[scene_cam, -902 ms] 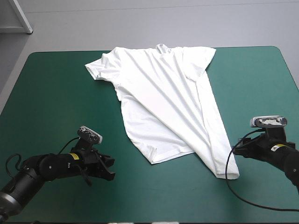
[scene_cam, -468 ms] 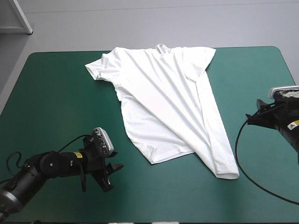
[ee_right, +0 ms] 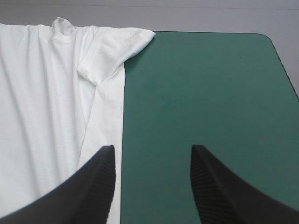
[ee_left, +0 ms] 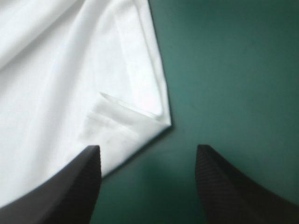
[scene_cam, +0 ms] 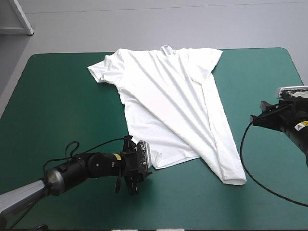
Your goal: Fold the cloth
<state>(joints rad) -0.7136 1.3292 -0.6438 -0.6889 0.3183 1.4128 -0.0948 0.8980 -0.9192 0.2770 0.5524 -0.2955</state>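
The white T-shirt (scene_cam: 168, 91) lies spread on the teal-green cover, collar at the far edge, its right side folded in to a long point at the near right. My left gripper (scene_cam: 143, 169) is low over the cover, right beside the near-left hem corner (scene_cam: 156, 165). In the left wrist view this gripper (ee_left: 147, 150) is open, and the hem corner (ee_left: 163, 122) lies just ahead of the gap between the fingers. My right gripper (scene_cam: 256, 115) hovers right of the shirt, open (ee_right: 153, 149) over bare cover, with the T-shirt's (ee_right: 46, 93) folded edge beside one finger.
Bare teal-green cover (scene_cam: 57, 106) stretches left of the shirt and along the near edge. A strip of cover (scene_cam: 269, 77) also lies between the shirt and the table's right edge. The folded right sleeve (ee_right: 119, 42) lies near the far edge.
The left arm has swung right across the cover until its open gripper reached the shirt's near-left hem corner. The right gripper drew back from the shirt's near point towards the right edge.
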